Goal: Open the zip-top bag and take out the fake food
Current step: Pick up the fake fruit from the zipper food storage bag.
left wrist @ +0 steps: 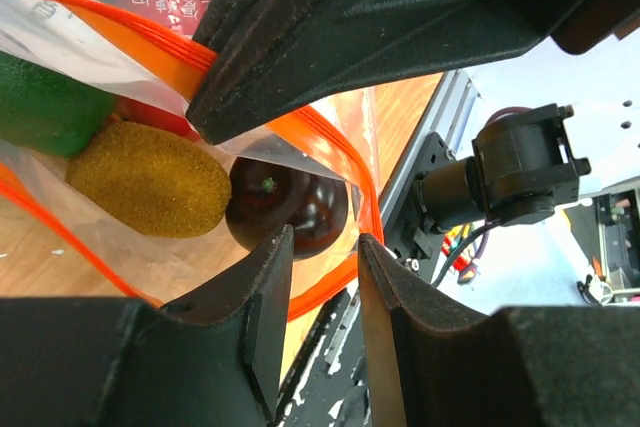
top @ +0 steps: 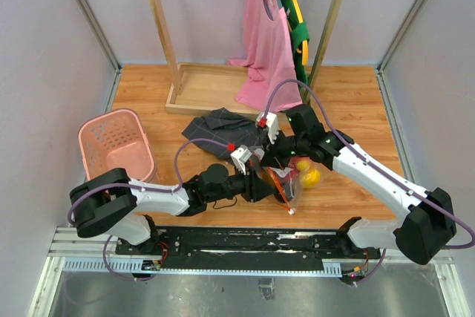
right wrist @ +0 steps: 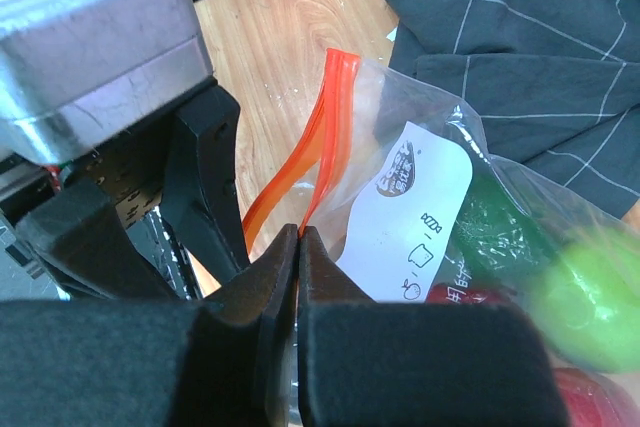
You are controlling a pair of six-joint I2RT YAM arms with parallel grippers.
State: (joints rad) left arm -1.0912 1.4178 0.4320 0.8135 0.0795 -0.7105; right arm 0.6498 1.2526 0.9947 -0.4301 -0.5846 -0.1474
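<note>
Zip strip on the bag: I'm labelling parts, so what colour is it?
Orange-red; the zip strip shows best in the right wrist view.

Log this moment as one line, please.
right gripper: shut on zip strip | left gripper: open at strip | fake food: inside zip-top bag

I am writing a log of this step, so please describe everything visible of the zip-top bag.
The zip-top bag is clear crinkly plastic with an orange-red zip strip and a white printed label. It sits on the wooden table near a dark checked cloth, mouth partly open, fruit inside. The fingers of the right gripper pinch the strip.
</note>
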